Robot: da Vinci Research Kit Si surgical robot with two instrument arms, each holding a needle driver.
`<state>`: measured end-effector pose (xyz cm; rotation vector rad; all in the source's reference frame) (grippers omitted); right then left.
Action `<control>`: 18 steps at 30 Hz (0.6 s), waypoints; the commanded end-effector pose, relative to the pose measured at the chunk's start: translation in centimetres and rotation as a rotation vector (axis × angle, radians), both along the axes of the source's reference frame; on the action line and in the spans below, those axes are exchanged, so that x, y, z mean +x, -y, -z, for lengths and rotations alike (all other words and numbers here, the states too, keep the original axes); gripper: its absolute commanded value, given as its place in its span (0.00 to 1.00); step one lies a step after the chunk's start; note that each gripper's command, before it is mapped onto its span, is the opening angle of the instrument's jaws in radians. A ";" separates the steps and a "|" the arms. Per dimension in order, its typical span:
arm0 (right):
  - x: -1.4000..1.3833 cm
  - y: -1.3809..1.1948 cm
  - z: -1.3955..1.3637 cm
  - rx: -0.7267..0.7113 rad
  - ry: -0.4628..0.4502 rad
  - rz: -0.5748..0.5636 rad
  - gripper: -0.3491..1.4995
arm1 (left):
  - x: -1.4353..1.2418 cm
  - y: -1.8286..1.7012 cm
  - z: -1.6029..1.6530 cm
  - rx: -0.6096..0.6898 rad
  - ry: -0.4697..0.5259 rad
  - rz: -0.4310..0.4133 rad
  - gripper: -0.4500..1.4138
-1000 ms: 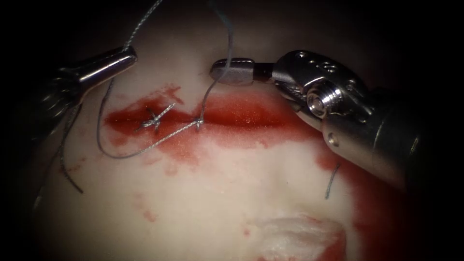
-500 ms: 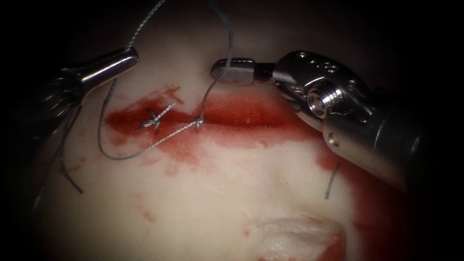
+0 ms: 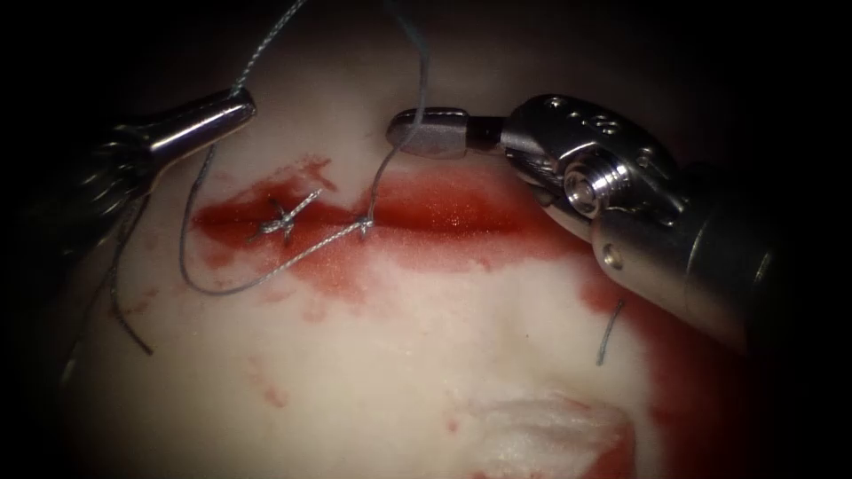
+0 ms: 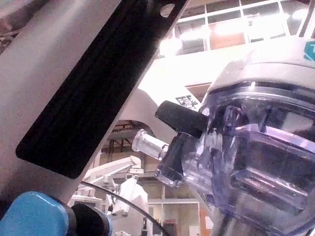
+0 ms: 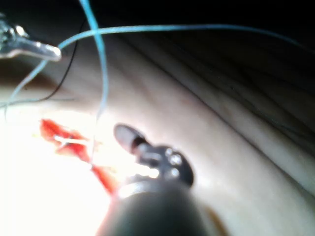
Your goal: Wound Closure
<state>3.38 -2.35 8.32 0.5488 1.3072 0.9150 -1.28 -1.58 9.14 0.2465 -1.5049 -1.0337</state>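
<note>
1. Tissue lies pale across the endoscope view, with the cut running from 9 to 3 o'clock through its upper half; red fluid pools along the cut and spreads toward 4 o'clock.
2. Left tool enters from 9 o'clock, its shaft slanting up to the tip; its fingers are clamped on the thread, which rises from the tip toward 12 o'clock and also drops below it.
3. Right tool enters from 3 o'clock, wrist bent so the tip lies level and aims at 9 o'clock, just above the cut; its fingers are together with the thread at their tip, and whether they pinch it I cannot tell.
4. From the right tool's tip one strand climbs toward 12 o'clock; another descends to the cut, then sweeps in a loop toward 7 o'clock and back up to the left tool.
5. Knot sits on the cut left of that strand; a cut end of thread lies on the tissue at 4 o'clock, well apart.
6. Needle: I cannot make it out.
</note>
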 end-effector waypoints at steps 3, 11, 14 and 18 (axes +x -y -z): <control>0.08 -0.11 0.00 0.001 -0.004 -0.002 0.00 | -0.05 -0.12 0.04 -0.007 0.003 0.002 0.00; 0.08 -0.10 -0.01 0.007 -0.002 -0.003 0.00 | -0.05 -0.11 0.03 0.010 0.007 0.002 0.00; 0.09 -0.10 -0.01 0.006 -0.002 -0.003 0.00 | -0.05 -0.11 0.03 0.015 0.010 0.003 0.00; 0.09 -0.09 -0.02 0.010 -0.003 -0.004 0.00 | -0.05 -0.11 0.03 0.016 0.007 0.002 0.00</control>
